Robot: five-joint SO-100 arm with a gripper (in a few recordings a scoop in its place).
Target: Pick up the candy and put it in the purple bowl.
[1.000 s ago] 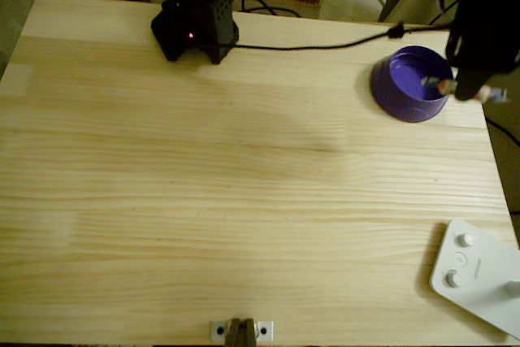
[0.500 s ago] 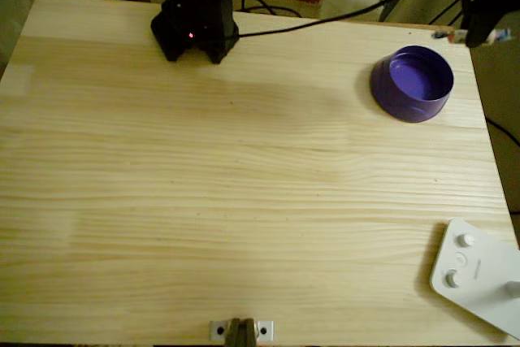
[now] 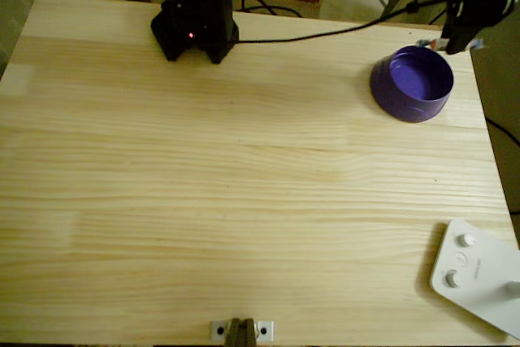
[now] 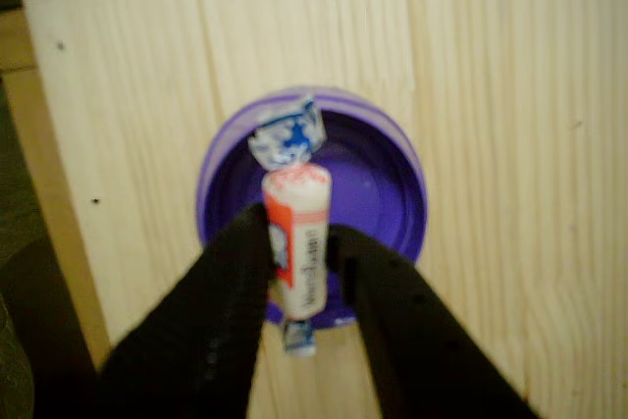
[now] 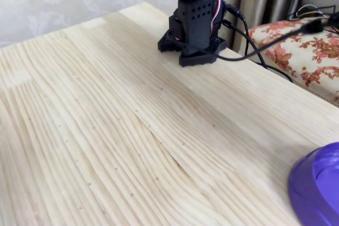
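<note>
The pincer [image 4: 297, 252] grips the candy [image 4: 297, 242] by its middle, level, above the purple bowl [image 4: 392, 193], so letting go should drop it inside

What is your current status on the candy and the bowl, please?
Black two-finger gripper shut on the pinkish-red and white wrapped candy. Candy held above the round purple plastic bowl, not yet released. Nothing in the way.

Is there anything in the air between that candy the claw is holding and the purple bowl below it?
Nothing. In the wrist view the candy, pinched in the end effector, hangs over the purple bowl with open air between.
</note>
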